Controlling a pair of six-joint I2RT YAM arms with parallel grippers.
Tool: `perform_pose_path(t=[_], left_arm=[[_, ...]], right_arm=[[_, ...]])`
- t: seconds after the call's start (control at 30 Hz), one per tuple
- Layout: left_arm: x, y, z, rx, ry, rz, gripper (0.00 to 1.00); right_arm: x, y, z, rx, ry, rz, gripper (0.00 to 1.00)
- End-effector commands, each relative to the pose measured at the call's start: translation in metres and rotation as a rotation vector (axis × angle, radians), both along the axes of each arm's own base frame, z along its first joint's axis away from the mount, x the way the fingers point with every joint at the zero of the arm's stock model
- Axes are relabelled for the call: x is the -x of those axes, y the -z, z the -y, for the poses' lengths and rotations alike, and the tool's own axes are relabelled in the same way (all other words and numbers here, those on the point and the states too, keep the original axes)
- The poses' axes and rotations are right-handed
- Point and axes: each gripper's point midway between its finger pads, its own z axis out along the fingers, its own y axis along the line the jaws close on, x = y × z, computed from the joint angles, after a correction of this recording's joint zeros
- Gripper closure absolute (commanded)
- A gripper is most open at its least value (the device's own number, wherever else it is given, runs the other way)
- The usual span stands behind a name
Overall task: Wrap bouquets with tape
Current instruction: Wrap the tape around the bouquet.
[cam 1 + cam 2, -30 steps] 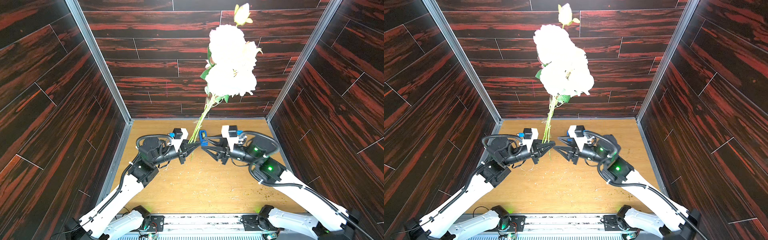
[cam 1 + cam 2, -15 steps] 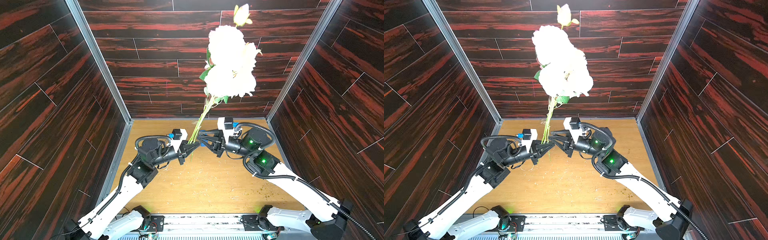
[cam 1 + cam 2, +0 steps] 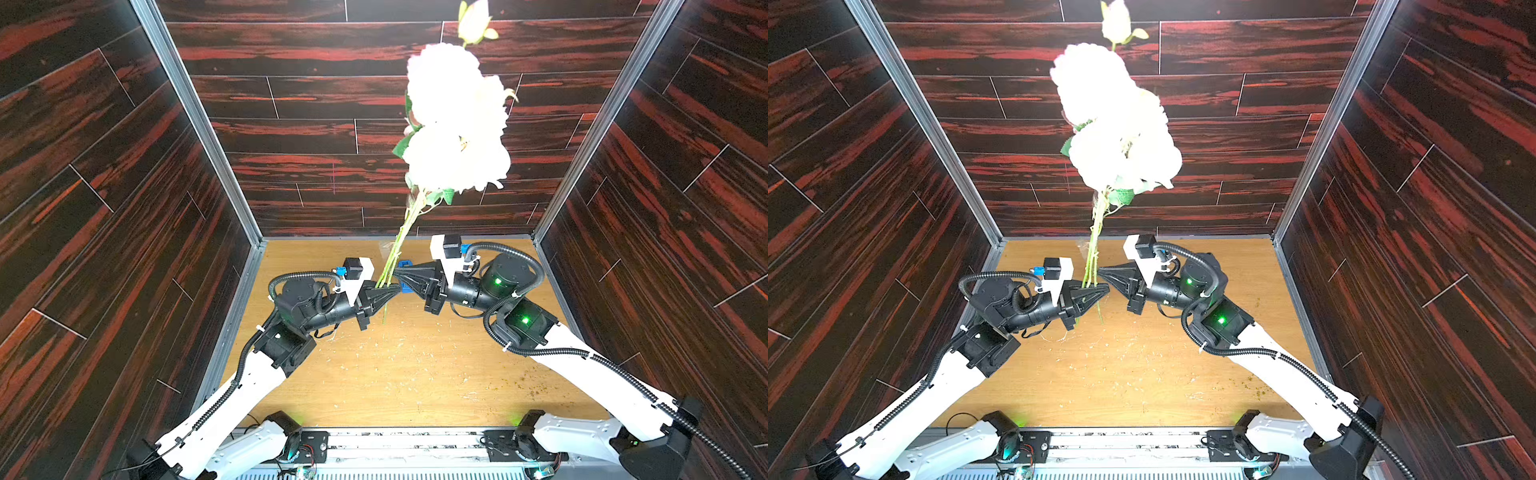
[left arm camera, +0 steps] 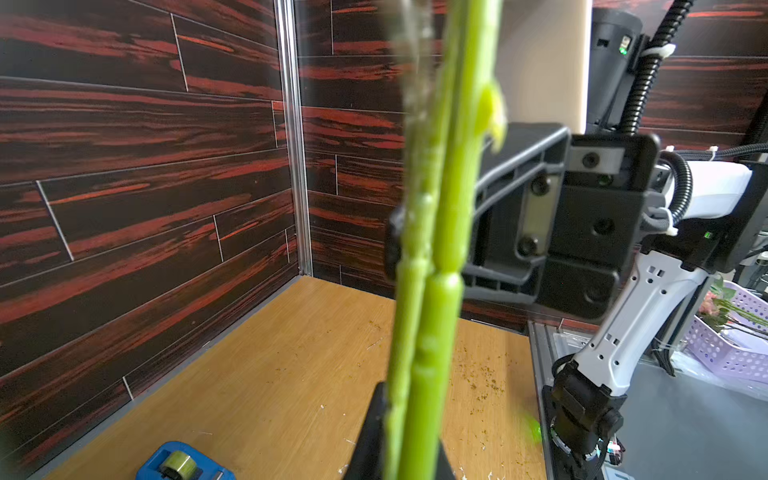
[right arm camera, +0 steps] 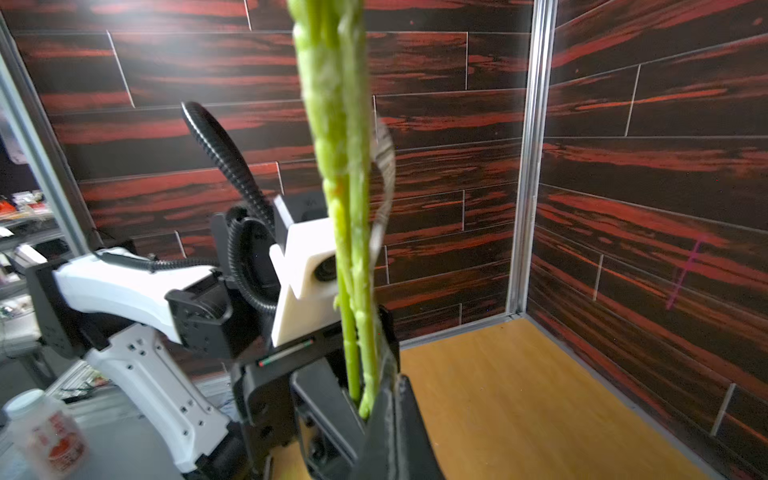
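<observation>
Top view: left claw (image 3: 390, 291) grips bouquets (image 3: 455, 124) upright.

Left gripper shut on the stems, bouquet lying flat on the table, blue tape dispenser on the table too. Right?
Not flat: both top views show the bouquet held upright above the table. The left gripper is shut on its stems, and the blue tape dispenser is on the table.

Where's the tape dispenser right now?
The dispenser sits on the table toward the back wall, just right of the stems; in a top view only blue bits show behind the right claw.
</observation>
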Motion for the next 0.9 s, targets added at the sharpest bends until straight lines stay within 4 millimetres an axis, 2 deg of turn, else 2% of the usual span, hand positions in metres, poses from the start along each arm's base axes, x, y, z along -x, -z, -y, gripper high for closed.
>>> perform_pose_path(t=[0.0, 0.17, 0.27, 0.4, 0.47, 0.53, 0.57, 0.6, 0.63, 0.67, 0.73, 0.87], left_arm=[[0.01, -0.013, -0.003, 0.03, 0.014, 0.046, 1.0], [0.013, -0.012, -0.005, 0.031, 0.015, 0.048, 1.0], [0.016, -0.015, -0.006, 0.034, 0.022, 0.05, 1.0], [0.016, -0.013, -0.006, 0.032, 0.018, 0.044, 1.0], [0.016, -0.012, -0.006, 0.033, 0.021, 0.04, 1.0], [0.017, -0.013, -0.005, 0.033, 0.032, 0.037, 1.0], [0.017, -0.012, -0.004, 0.032, 0.037, 0.035, 1.0], [0.018, -0.012, -0.003, 0.031, 0.046, 0.035, 1.0], [0.02, -0.012, -0.003, 0.029, 0.058, 0.037, 1.0], [0.022, -0.011, -0.002, 0.025, 0.071, 0.04, 1.0], [0.024, -0.011, -0.001, 0.024, 0.084, 0.042, 1.0], [0.03, -0.011, 0.001, 0.021, 0.12, 0.043, 1.0]], right_arm=[[-0.006, -0.008, 0.003, 0.002, 0.049, 0.02, 1.0], [-0.045, 0.0, 0.028, 0.041, 0.323, 0.01, 1.0], [-0.062, 0.008, 0.042, 0.075, 0.418, -0.004, 1.0], [-0.069, 0.009, 0.058, 0.073, 0.461, -0.011, 1.0], [-0.059, 0.006, 0.057, 0.073, 0.416, 0.009, 1.0], [-0.038, 0.005, 0.049, 0.071, 0.299, 0.049, 1.0], [-0.027, 0.005, 0.046, 0.071, 0.237, 0.065, 0.88], [-0.014, 0.004, 0.042, 0.065, 0.166, 0.083, 0.69], [0.006, 0.003, 0.037, 0.064, 0.057, 0.104, 0.58], [0.014, 0.002, 0.035, 0.062, 0.009, 0.118, 0.52], [0.031, -0.001, 0.034, 0.047, -0.079, 0.145, 0.52], [0.042, -0.002, 0.029, 0.055, -0.162, 0.148, 0.51]])
